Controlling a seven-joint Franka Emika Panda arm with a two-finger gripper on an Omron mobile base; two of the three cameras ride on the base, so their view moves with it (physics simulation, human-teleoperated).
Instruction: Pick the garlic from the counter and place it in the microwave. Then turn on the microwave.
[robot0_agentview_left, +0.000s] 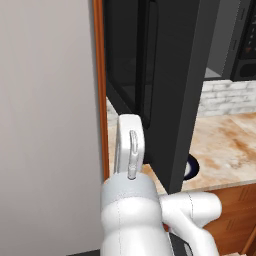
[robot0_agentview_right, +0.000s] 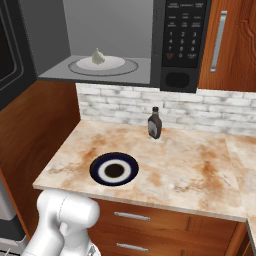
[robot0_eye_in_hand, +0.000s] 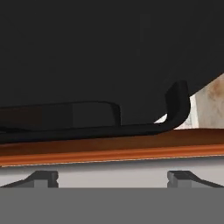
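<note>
Fingers (robot0_eye_in_hand: 112, 178) spread wide, holding nothing, close against the open microwave door (robot0_eye_in_hand: 109, 52) near its handle (robot0_eye_in_hand: 177, 109). Garlic (robot0_agentview_right: 97, 55) sits on the plate inside the microwave (robot0_agentview_right: 120, 40). Judgement: push the door flat, steadily, until shut.

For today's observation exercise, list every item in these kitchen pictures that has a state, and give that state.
microwave: door swung wide open
garlic: sitting on the turntable plate inside the microwave
sauce bottle: upright on the counter, capped
blue-rimmed plate: flat on the counter
gripper: open, holding nothing, facing the door handle
</note>
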